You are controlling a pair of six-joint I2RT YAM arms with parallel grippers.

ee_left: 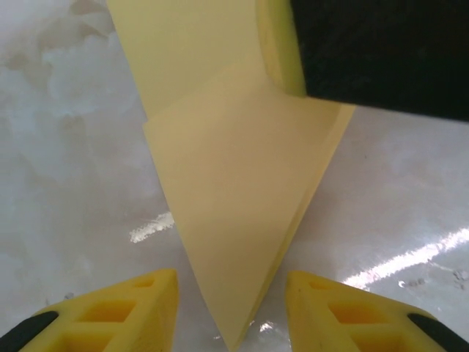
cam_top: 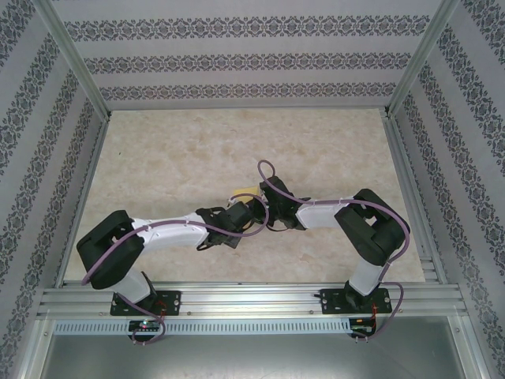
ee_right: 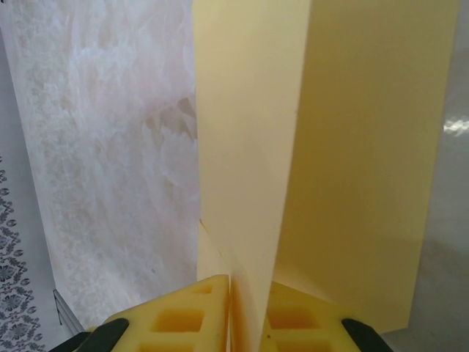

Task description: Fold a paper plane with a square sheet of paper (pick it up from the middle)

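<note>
Paper [ee_left: 234,220], folded to a narrow wedge, held between two opposed grippers above the table [ee_left: 73,183]. The right gripper [ee_right: 233,308] has its jaws pressed together on a standing fold of the paper, and the layers rise straight ahead of those jaws. The left gripper [ee_left: 231,301] has its jaws spread. The wedge's pointed tip lies in the gap between them, apparently clear of both fingers. The paper's long axis runs straight out ahead of the left jaws and widens toward the right gripper's finger [ee_left: 282,51] at the far end. The coming move probably turns on this alignment: the left jaws, the nearer pair to the tip, would close across the axis, and a sideways offset would catch one edge only.
</note>
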